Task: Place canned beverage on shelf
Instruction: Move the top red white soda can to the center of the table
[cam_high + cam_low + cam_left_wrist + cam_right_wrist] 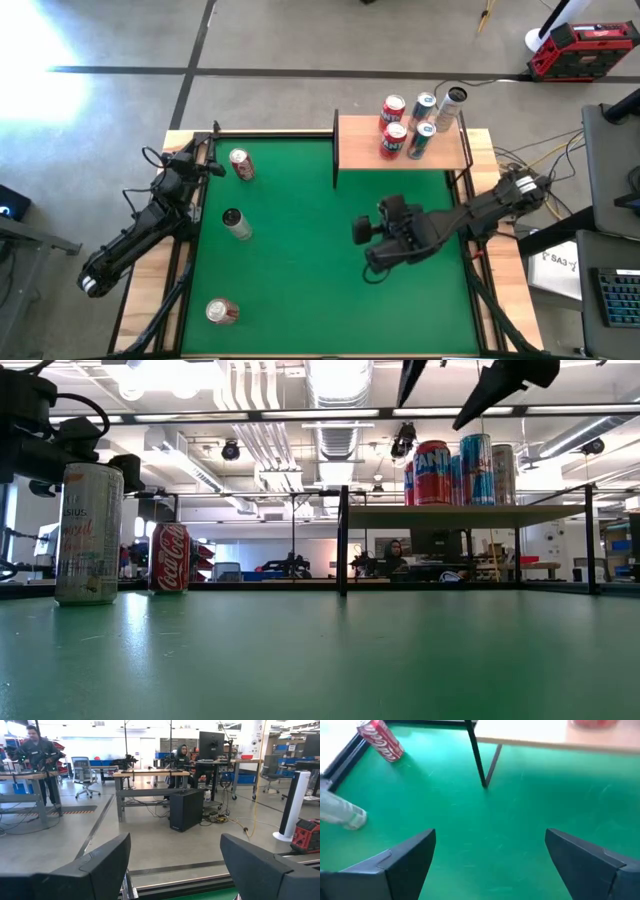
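5 cans (407, 126) are stood on the shelf (355, 150); 3 are left on the desk (300, 260). Right end effector (362, 232), released and empty, hangs near the shelf. The silver can (236, 224) should be approached level and gripped mid-body. Left end effector (214, 150) is partly open, parked.

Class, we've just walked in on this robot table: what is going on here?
A two-armed robot is stocking cans onto a shelf. Five cans already stand on it. Three remain on the green table: a red can, a pale can and another can near the front. The right claw is open and empty over the table's middle. The left claw waits, partly open, at the far left corner.
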`<state>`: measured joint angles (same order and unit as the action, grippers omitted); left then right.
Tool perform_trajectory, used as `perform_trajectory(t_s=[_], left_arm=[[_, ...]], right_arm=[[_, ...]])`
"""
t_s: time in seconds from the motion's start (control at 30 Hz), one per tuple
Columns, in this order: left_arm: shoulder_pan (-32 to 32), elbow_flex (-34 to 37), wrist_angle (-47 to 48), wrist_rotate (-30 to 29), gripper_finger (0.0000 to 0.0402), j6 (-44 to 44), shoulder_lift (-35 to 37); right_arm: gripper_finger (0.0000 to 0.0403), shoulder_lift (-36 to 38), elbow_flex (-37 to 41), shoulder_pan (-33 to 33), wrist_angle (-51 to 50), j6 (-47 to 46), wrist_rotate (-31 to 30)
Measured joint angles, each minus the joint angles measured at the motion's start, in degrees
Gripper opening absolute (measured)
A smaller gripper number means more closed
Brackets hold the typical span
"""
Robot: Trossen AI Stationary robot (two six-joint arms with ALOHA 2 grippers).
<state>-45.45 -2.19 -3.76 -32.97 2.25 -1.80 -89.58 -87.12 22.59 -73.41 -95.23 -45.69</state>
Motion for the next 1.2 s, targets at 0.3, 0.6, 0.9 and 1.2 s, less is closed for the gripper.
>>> perform_trajectory(t_s=[0.3, 0.6, 0.9, 1.2], left_arm=[[0.0, 0.0, 0.0, 0.0, 0.0293, 0.0, 0.0], [0.0, 0.0, 0.0, 0.0, 0.0293, 0.0, 0.0], [0.0, 0.0, 0.0, 0.0, 0.0293, 0.0, 0.0], [0.0, 0.0, 0.0, 0.0, 0.0293, 0.0, 0.0]], right_arm=[[0.0325, 16.9, 23.2, 0.8, 33.3, 22.8, -2.3], [0.0299, 35.0, 50.6, -5.4, 74.9, 48.0, 17.4], [0.0293, 41.6, 61.3, -7.5, 84.7, 67.1, 26.9], [0.0280, 43.8, 71.4, -11.8, 97.2, 69.4, 29.8]])
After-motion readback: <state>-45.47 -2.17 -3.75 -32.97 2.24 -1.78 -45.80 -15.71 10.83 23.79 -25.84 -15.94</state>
